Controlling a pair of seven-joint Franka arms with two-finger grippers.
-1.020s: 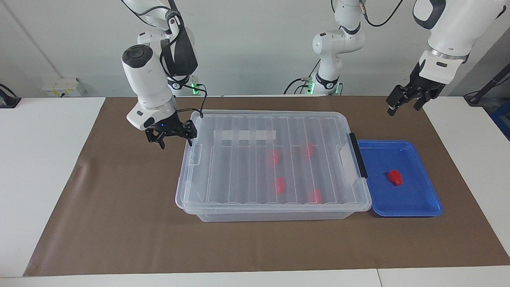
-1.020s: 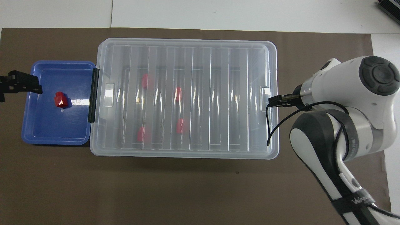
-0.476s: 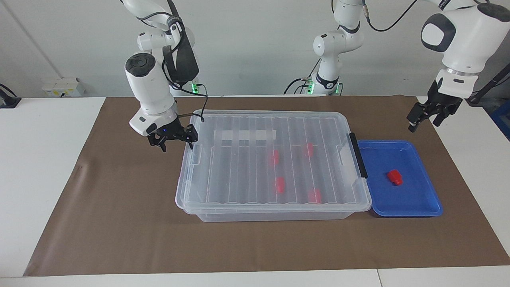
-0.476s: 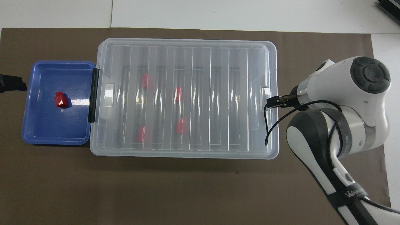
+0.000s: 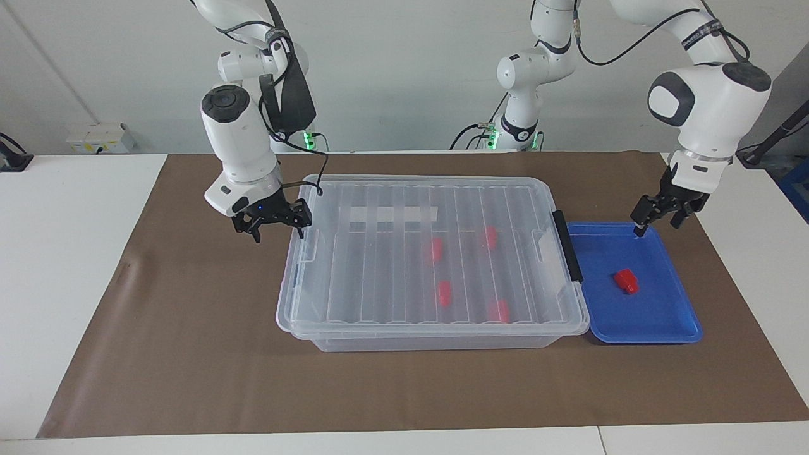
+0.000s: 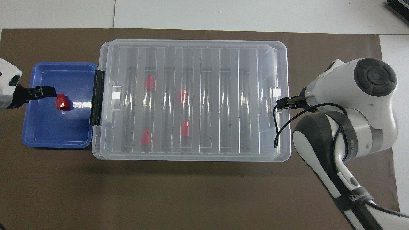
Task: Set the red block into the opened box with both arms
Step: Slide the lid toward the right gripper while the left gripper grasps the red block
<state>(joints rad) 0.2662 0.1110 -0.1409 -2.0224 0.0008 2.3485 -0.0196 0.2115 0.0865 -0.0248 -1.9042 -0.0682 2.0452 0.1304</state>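
Facing view: lone small red plastic block (image 5: pixel 626 280) awaits; left pincer (image 5: pixel 657 217) wide above; right pincer (image 5: pixel 273 218) wide at clear lidded box (image 5: pixel 430 328).

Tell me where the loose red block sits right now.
The red block lies in the blue tray, beside the box at the left arm's end of the table.

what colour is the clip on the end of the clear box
Black; the clip on the box shows best in the overhead view.
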